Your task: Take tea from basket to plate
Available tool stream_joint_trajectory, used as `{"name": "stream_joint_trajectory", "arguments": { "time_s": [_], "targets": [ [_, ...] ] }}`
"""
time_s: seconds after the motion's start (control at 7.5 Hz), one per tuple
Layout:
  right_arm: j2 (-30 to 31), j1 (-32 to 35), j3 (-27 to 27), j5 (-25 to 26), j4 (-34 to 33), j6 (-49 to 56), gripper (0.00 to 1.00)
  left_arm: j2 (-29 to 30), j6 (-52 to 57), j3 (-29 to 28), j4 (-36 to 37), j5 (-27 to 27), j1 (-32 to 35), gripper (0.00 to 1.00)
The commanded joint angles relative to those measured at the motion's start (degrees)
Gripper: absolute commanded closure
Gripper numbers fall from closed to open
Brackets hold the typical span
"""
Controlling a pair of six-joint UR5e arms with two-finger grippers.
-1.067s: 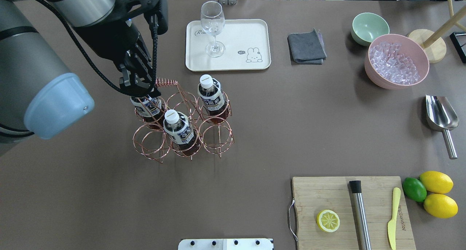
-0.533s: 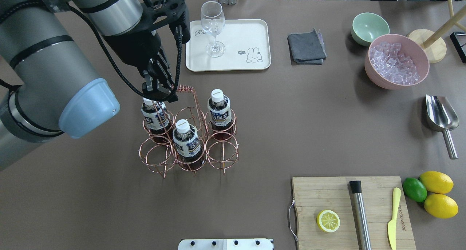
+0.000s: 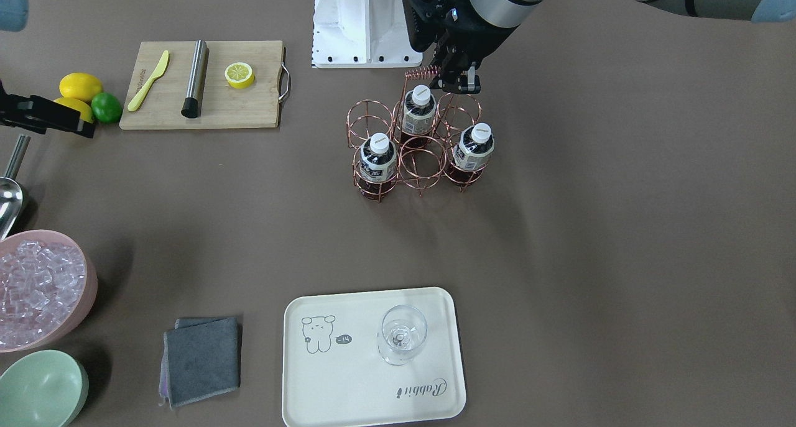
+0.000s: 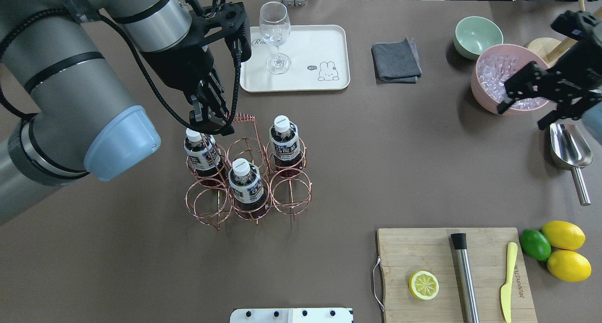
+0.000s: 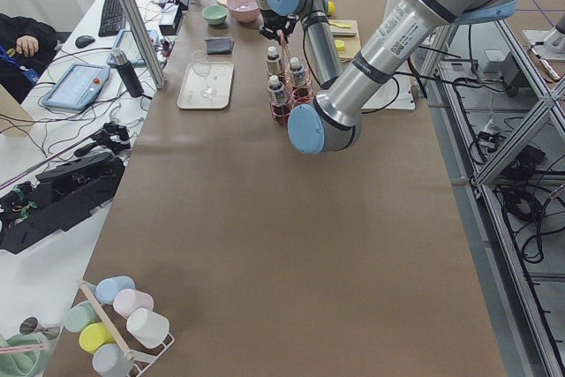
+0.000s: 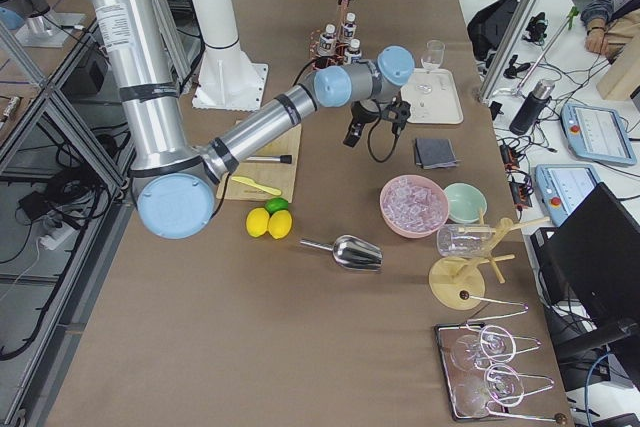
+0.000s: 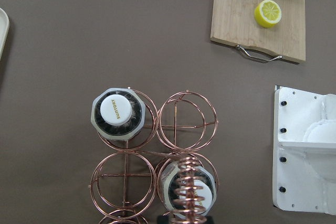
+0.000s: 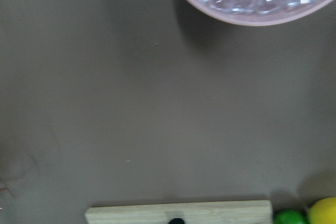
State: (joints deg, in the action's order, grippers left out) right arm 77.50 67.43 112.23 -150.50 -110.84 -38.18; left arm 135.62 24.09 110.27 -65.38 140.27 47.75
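Observation:
The copper wire basket point(image 4: 249, 179) stands at the table's centre-left with three tea bottles point(image 4: 200, 149) point(image 4: 244, 184) point(image 4: 284, 142) upright in its rings. My left gripper point(image 4: 214, 123) is shut on the basket's twisted-wire handle point(image 4: 242, 118), right above the middle bottle. In the left wrist view the handle coil point(image 7: 189, 198) runs over one bottle cap, and another tea bottle point(image 7: 116, 109) shows beside it. The cream plate point(image 4: 329, 45) lies behind the basket and carries a wine glass point(image 4: 275, 36). My right gripper point(image 4: 521, 118) hangs open and empty over the table's right side.
A pink bowl of ice point(image 4: 512, 78), a green bowl point(image 4: 477, 36), a grey cloth point(image 4: 396, 60) and a metal scoop point(image 4: 570, 153) are on the right. A cutting board point(image 4: 423, 252) with a lemon half, a muddler and a knife lies front right, beside lemons point(image 4: 564, 250) and a lime.
My left gripper has moved right and down with the basket and its three bottles hanging from the handle. My right arm has come into view over the ice bowl.

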Motion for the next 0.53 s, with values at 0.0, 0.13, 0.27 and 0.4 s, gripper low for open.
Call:
{"name": "stream_joint_trajectory", "arguments": {
  "time_s": [0.0,0.13,0.27,0.4],
  "targets": [
    [-13.3,-8.77,-0.61,-0.06,-0.08,-23.6,0.0,-0.09,-0.01,0.03,-0.1,0.09,-0.02,1.0],
    [-17.96,-12.28,-1.57,0.2,0.09,-31.96,0.0,-0.27,0.08,0.03,-0.1,0.09,0.07,1.0],
    [-24.7,-14.84,-5.49,0.38,0.09,-38.4,0.0,-0.27,0.08,0.03,-0.1,0.09,-0.02,1.0],
    [-31.03,-17.65,-10.58,1.69,0.18,-42.38,0.0,-0.35,0.08,-0.06,-0.71,0.09,-0.02,1.0]
  ]
}}
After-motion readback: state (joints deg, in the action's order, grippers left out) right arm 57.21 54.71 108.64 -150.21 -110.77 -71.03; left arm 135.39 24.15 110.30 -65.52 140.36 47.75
